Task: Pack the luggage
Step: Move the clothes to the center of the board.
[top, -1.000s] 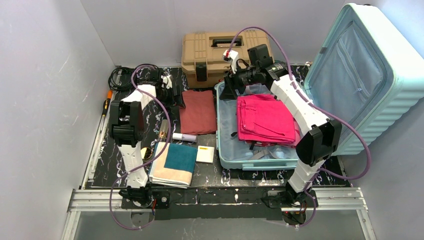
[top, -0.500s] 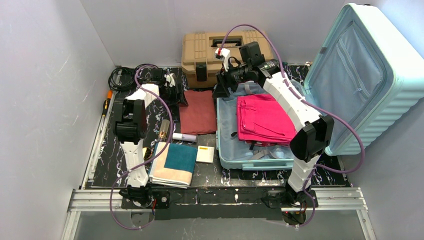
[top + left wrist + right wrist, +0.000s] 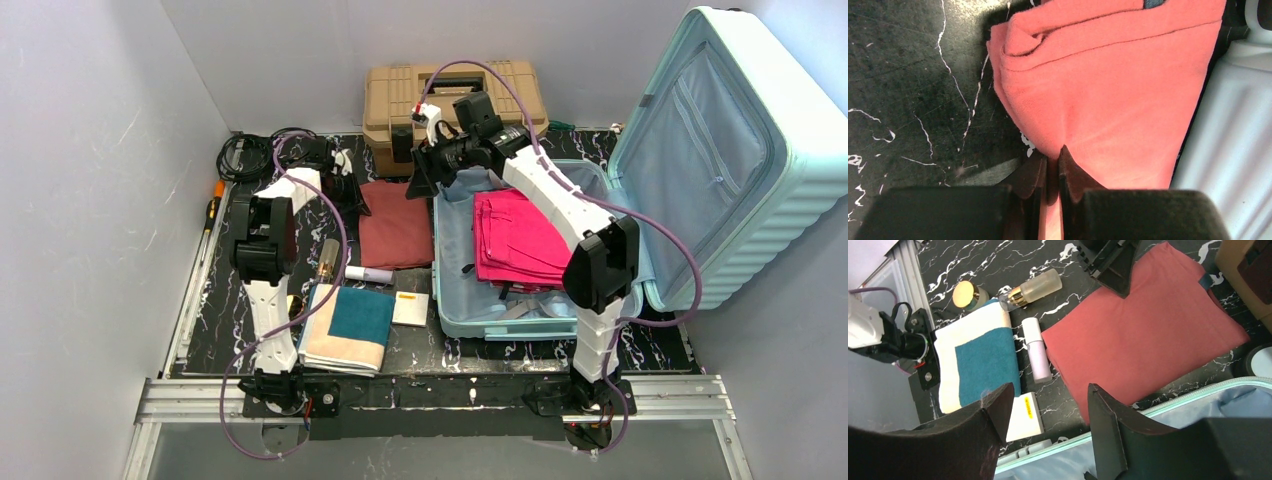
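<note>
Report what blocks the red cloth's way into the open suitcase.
The right pincer, open, hangs by the left rim of the pale mint hard-shell suitcase, beside the folded rust-red cloth, in that path. The left pincer grips the cloth.

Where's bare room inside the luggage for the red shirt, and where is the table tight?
Bare lining runs down the luggage base between its left wall and the pink clothes, and partly across its near end. The table between red shirt and towel is crowded with a tube, bottle and card.

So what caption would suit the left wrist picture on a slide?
Left gripper pinching an edge of a folded red cloth on the black marbled table.
</note>
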Controlling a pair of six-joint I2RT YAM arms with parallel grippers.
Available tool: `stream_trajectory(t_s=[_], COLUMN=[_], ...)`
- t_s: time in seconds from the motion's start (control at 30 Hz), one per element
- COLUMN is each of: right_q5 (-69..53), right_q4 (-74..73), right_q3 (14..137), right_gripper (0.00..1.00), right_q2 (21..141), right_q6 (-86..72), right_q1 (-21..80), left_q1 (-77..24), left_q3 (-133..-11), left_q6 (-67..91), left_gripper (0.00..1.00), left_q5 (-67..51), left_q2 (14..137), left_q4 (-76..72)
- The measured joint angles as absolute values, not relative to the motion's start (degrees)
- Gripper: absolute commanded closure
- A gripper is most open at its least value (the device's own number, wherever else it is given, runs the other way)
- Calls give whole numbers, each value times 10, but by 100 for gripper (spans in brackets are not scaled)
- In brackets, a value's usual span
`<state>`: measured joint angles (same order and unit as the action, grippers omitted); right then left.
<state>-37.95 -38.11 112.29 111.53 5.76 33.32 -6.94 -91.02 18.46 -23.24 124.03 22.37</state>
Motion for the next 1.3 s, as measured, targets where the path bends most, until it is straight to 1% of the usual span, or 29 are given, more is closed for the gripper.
stream_trajectory(t_s=[0.2, 0.47, 0.67, 0.83, 1.03, 1.07, 1.13, 1.2, 1.27, 1.3], right_q5=[-346, -273, -212, -169, -145, -141, -134, -128, -123, -121], right_q4=[-356, -331, -317, -298, -282, -281, -279, -273, -269, -268], right_q3=[1137, 1194, 1245, 1258, 1268, 1268, 1269, 1270, 1270, 1271], right_gripper=[36, 32, 26, 21, 15, 14, 14, 13, 13, 13], right_q2=[1152, 1214, 1277, 1322, 1372, 1377, 1388, 1398, 1407, 1411], right_q6=[6, -56, -89, -116, -148, -150, -159, -167, -177, -182], right_q1=[340, 386, 429, 462, 477, 477, 476, 475, 472, 471], left_q1=[-66, -10, 29, 41, 44, 44, 44, 44, 44, 44], left_q3=[-903, -868, -868, -870, -912, -922, -939, -950, -955, -955], left_q6=[165, 128, 98, 75, 55, 53, 48, 43, 37, 35], left_gripper=[100, 100, 100, 100, 100, 98, 87, 71, 50, 44], left_q5=[-203, -141, -109, -81, -53, -50, -48, -42, -36, -35], left_q2=[1223, 1168, 1159, 1160, 1196, 1205, 1218, 1223, 1227, 1227], left_q4=[247, 294, 302, 302, 302, 302, 305, 305, 302, 302])
